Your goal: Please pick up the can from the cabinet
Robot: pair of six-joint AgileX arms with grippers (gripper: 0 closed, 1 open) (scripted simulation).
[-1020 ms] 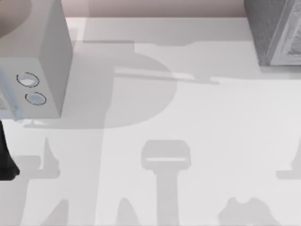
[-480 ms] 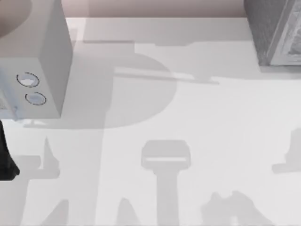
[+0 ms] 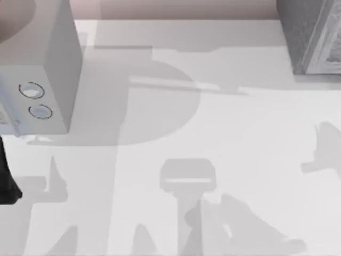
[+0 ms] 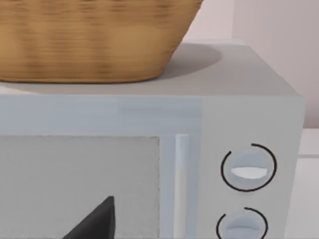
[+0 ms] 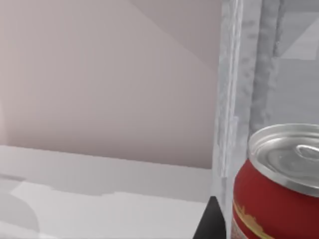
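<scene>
A red can [image 5: 279, 191] with a silver lid is seen upright in the right wrist view, very near the camera, just beside the white frame of the cabinet [image 5: 234, 99]; whether it stands in the cabinet or is lifted off it cannot be told. In the top view the cabinet [image 3: 311, 34] stands at the far right corner of the bench [image 3: 240, 133]. A dark tip of one of the right gripper's fingers [image 5: 212, 221] is seen just beside the can, but whether the fingers are spread or closed on the can cannot be told. The left arm [image 3: 6, 181] is parked at the bench's left edge in front of a pale grey box [image 3: 40, 80] with two round rings, on which a wicker basket [image 4: 94, 40] rests; one dark finger [image 4: 97, 224] is visible and its state cannot be told either. From here the can could be knocked against the cabinet frame if the pull-out were skewed, tipped by an off-centre grip, or dropped through a loose hold on the smooth wall.
</scene>
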